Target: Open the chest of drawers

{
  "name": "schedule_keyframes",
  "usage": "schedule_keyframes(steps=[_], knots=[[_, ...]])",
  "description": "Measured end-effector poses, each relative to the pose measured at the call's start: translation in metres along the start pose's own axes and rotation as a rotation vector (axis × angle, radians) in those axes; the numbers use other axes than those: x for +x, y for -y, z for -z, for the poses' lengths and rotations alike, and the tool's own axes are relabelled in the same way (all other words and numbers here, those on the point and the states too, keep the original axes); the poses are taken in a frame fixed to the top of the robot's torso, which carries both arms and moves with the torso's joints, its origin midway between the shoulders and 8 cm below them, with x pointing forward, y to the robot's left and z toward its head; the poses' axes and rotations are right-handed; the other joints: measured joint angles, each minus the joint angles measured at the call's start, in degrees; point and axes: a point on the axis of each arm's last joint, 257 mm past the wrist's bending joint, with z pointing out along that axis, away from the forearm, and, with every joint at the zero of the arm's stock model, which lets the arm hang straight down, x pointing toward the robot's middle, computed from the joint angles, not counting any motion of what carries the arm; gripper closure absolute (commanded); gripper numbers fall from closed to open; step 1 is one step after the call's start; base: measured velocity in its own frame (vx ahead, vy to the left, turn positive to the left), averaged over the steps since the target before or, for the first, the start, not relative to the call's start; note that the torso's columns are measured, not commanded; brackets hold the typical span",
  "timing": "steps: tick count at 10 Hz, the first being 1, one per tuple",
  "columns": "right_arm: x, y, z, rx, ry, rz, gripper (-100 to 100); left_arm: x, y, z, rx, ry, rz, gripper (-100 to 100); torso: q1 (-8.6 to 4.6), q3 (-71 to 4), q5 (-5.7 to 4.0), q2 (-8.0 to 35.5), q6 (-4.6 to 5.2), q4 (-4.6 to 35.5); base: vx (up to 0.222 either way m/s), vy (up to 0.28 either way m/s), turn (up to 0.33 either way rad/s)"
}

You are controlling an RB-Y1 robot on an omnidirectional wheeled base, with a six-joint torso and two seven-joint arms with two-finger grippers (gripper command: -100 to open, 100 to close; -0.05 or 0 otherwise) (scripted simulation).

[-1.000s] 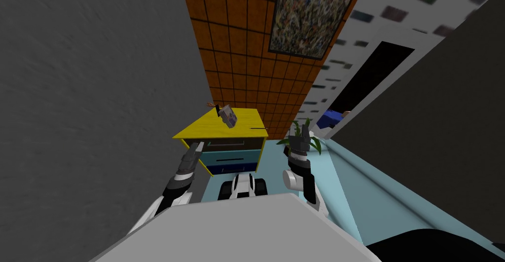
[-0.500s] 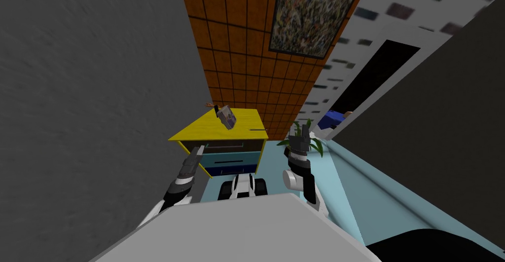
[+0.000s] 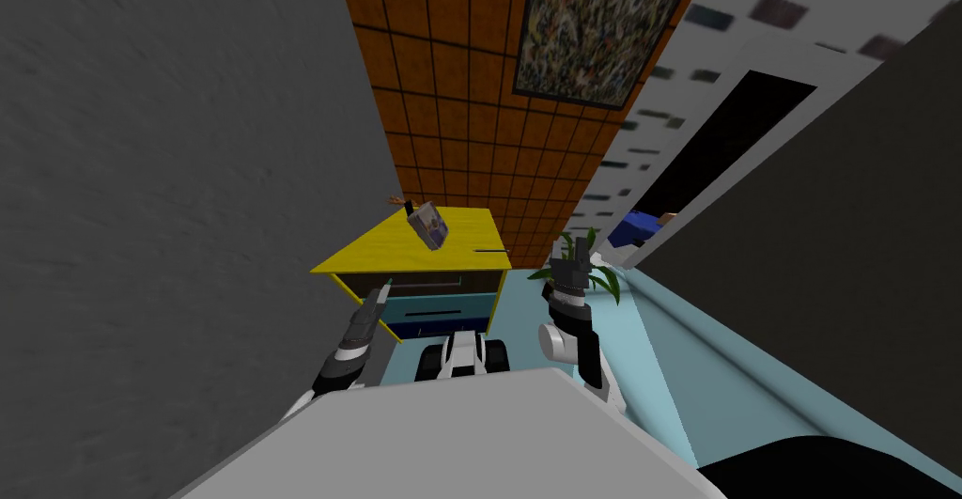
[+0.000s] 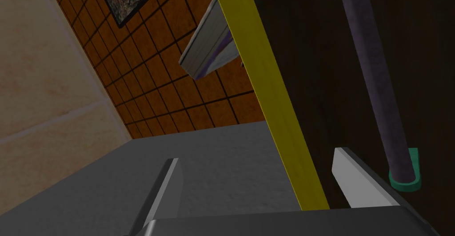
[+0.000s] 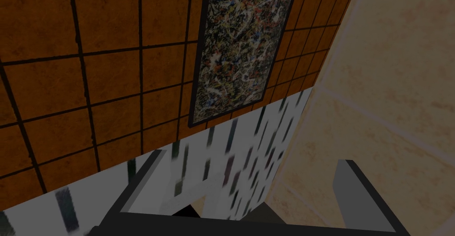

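The chest of drawers [image 3: 442,240], yellow-topped with blue fronts lower down, stands against the orange tiled wall. The left pincer [image 3: 385,287] is at the left end of its dark top drawer. Its fingers are spread wide astride a yellow edge, one blade just beside the bar handle [image 4: 377,82]. The right pincer [image 3: 570,257] hangs wide open by the potted plant [image 3: 601,277].

place: home, a room | signs: painting [image 3: 601,23] on orange tiled wall [image 3: 432,99]; yellow chest of drawers [image 3: 385,249]; potted plant [image 3: 609,279] beside it
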Motion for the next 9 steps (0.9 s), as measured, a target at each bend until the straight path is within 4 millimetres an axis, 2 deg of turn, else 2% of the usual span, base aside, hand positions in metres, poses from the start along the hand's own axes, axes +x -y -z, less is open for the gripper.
schedule_keyframes(steps=[7,9], knots=[[0.0,0.0,0.0,0.0,0.0,0.0,0,0.009,-0.013,0.028,0.0,-0.002,-0.002,-100,0.05,-0.25,0.31,-0.6,0.23,-0.43,0.038,-0.018,0.014],[0.0,0.0,0.0,0.0,0.0,0.0,0,0.015,-0.02,0.042,-0.019,-0.006,0.008,-100,0.02,-0.2,0.06,-0.35,0.07,-0.14,0.047,-0.022,0.001]])
